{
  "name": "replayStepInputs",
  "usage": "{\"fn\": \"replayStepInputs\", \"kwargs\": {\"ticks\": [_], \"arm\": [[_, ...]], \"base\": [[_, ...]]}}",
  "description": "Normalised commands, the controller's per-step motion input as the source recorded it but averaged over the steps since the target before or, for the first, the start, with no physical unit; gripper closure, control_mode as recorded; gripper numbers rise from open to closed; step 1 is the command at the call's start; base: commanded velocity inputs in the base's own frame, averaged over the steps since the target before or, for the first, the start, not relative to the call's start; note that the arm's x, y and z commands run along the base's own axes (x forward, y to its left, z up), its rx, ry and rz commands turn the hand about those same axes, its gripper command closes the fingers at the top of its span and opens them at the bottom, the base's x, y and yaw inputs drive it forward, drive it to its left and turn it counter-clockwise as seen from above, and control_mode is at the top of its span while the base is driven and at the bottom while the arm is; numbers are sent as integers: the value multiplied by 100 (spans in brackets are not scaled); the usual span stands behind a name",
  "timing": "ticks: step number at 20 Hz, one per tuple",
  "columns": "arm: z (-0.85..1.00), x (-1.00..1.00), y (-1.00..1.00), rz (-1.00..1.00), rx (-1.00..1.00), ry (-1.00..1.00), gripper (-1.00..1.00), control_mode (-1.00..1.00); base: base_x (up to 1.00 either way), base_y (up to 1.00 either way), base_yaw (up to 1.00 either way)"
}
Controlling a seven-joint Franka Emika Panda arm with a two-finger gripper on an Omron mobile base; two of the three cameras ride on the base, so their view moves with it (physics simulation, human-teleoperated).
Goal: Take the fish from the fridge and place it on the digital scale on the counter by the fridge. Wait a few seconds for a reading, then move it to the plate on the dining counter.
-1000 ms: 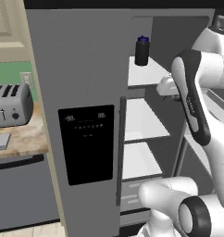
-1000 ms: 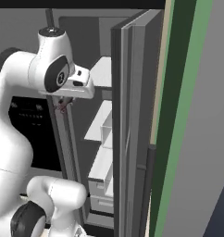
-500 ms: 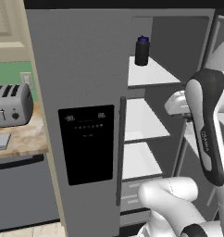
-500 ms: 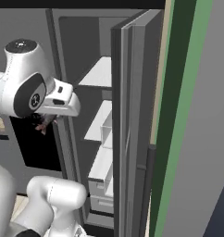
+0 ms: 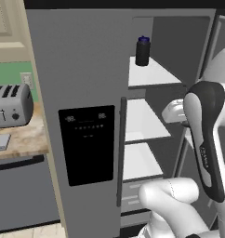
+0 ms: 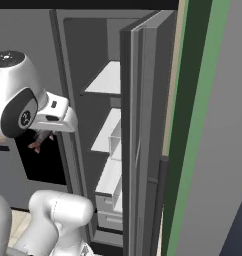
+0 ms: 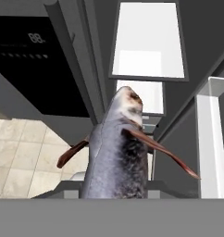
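**Fish out of the fridge, scale next**

Clamped tight in the tool (image 7: pixel 115 194): the fish (image 7: pixel 117 152), grey body pointing straight away from the fingers, reddish fins splayed to either side. Seen faintly too in the right base view, a small dark shape with a reddish tip dangling under the white wrist (image 6: pixel 39 141). Grip looks firm, but only the tail end seems pinched, so best carried slowly, without sharp wrist rolls that could swing the long body loose.

Just beyond the fish: the fridge (image 5: pixel 86 69), its white shelves ahead and its black dispenser panel (image 5: pixel 88 145) off to one side. Worth backing fully clear of the open door (image 6: pixel 143 140) and the long handle (image 5: pixel 121 153) before turning.

Farther off, past the dispenser side of the fridge: the desk (image 5: pixel 21 139), with a silver toaster (image 5: pixel 11 106) and, nearer its front edge, the digital scale (image 5: pixel 0 142), a flat pale pad partly cut by the frame. Target for this step: fish lowered flat onto that pad, not the toaster, then released gently so nothing slides off. Plate and dining desk for later.
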Motion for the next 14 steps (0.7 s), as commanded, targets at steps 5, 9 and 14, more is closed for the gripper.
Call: {"fn": "replayStepInputs", "kwargs": {"ticks": [5, 9, 14], "arm": [[0, 0, 0, 0, 0, 0, 100, -100], [0, 0, 0, 0, 0, 0, 100, 100], [0, 0, 0, 0, 0, 0, 100, 100]], "base": [[0, 0, 0], [-11, 6, 0], [-34, 80, 0]]}}
